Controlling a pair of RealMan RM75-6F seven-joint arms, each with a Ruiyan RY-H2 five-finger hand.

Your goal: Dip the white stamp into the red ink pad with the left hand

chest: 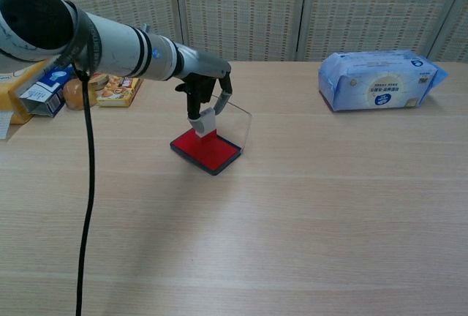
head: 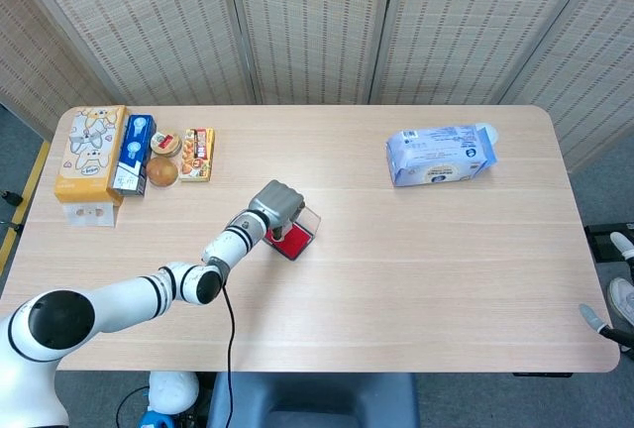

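Left hand [chest: 207,91] pinches the white stamp [chest: 205,123], fingers curled round its top, stamp pressed on the red ink pad [chest: 207,150] directly beneath. The pad's clear lid [chest: 238,122] stands open at three o'clock. Tissue pack [chest: 379,88] sits well apart, two o'clock. Right hand [head: 616,289] barely shows at the table [head: 416,279] edge; it's open.

The left hand [head: 278,205] is covering a small part of the ink pad [head: 293,240], while a tissue pack [head: 440,154] is lying far right.
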